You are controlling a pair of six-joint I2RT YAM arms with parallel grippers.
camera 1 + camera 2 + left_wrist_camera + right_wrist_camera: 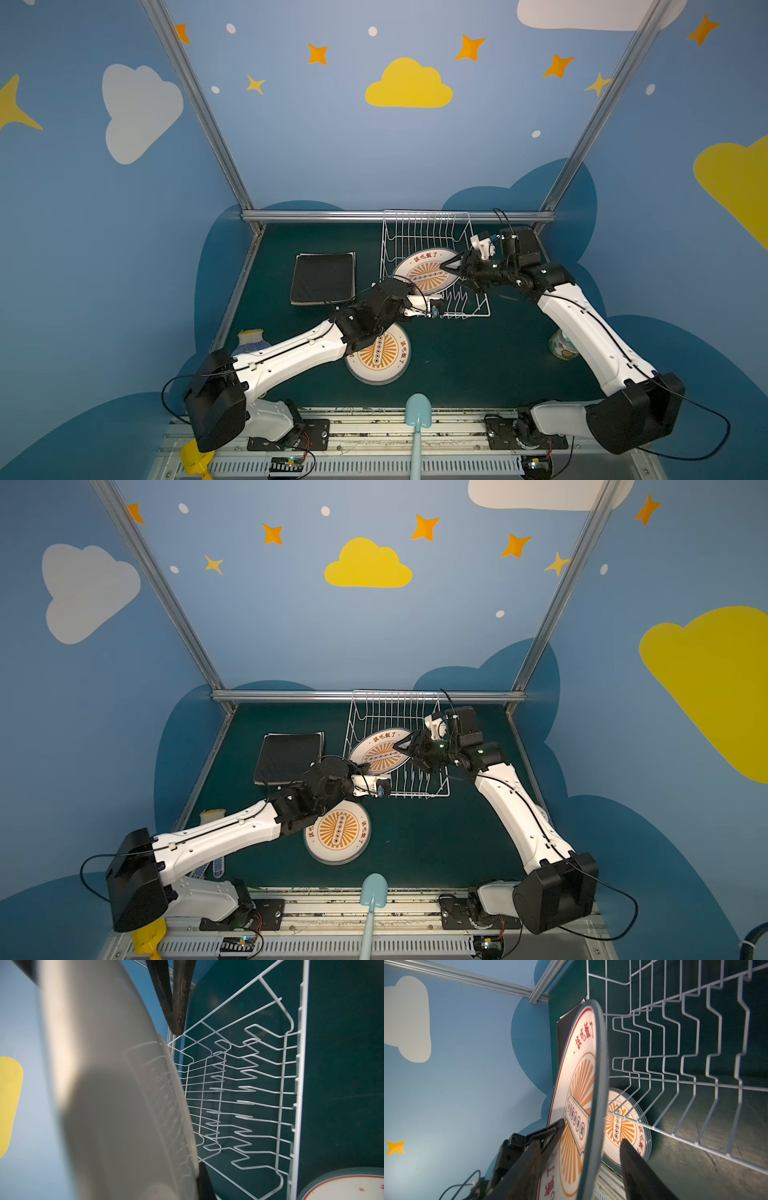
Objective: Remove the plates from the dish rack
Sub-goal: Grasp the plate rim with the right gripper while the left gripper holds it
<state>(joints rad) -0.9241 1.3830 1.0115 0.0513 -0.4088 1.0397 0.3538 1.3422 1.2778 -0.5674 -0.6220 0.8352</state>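
In both top views a round white plate [426, 270] [380, 752] with an orange printed face is held in the air above the white wire dish rack [424, 232] [390, 708]. My left gripper [409, 286] [362, 766] is shut on its lower left rim. The left wrist view shows the plate's pale underside [114, 1105] beside one dark finger [204, 1182]. My right gripper [446, 266] [591, 1132] is open, and its jaws straddle the plate's right rim [598, 1084]. One finger [554, 1130] lies against the printed face. A stack of round plates [380, 355] [625, 1124] lies on the mat in front of the rack.
A stack of square plates with a black one on top [323, 277] lies left of the rack. A glove [251, 338] is at the left edge and a tin [561, 345] stands at the right. A light blue shovel [417, 415] and a yellow object [195, 457] are at the front.
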